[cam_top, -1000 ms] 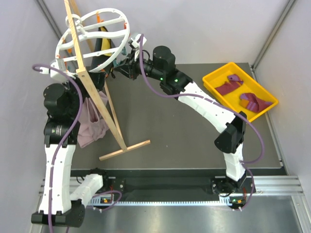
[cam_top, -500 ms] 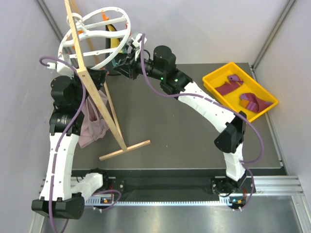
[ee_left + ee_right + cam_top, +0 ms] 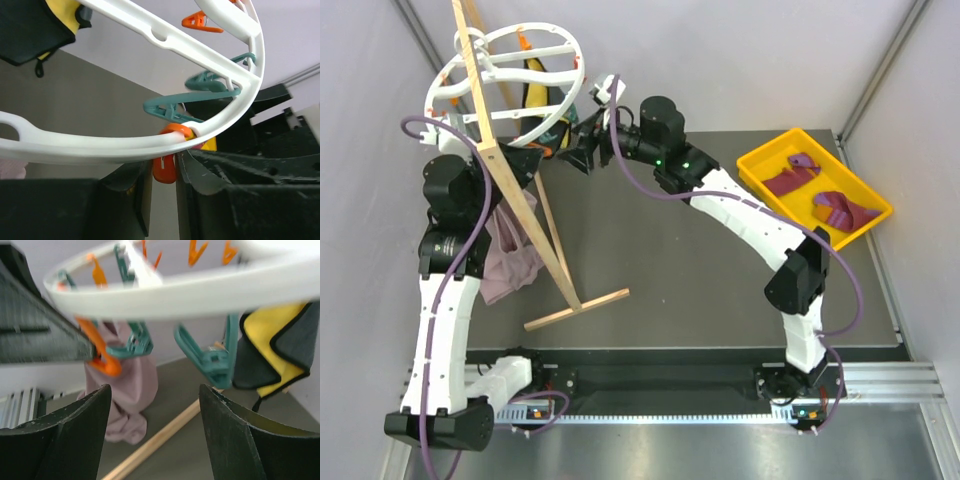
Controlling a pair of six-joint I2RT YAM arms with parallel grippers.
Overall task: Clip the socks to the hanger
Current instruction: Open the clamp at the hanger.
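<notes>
**Left gripper.** We see the left gripper [image 3: 166, 176] with its jaws drawn in to a narrow gap. An orange clip [image 3: 164, 165] sits in that gap, and the dark fingers [image 3: 125, 205] stand close against it on either side. The clip hangs from the underside of the rim of the hanger [image 3: 100, 150]. Two teal clips [image 3: 192, 102] lie just above it, inside the rim.

**Right gripper.** We see the right gripper [image 3: 153, 390] with its jaws spread wide and nothing between them. Its fingers [image 3: 65, 440] sit just below the hanger rim and touch no part of it. Beyond the gap we see more clips, a pale mauve cloth [image 3: 125, 395] and a yellow-and-black garment [image 3: 275, 355], all hanging from the rim.

**Hanger.** In the top view we find the hanger raised at the far left corner and tilted. It rests against the upper end of a wooden stand [image 3: 555, 260]. The two grippers meet it from opposite sides, the left one from below and to the left, the right one from the right.

**Socks.** We find both socks [image 3: 790, 176] lying in a yellow tray [image 3: 760, 160] at the far right of the table [image 3: 670, 270]. They lie apart from each other, one nearer the far rim and one nearer the near rim. They are well apart from the hanger and from both grippers.
</notes>
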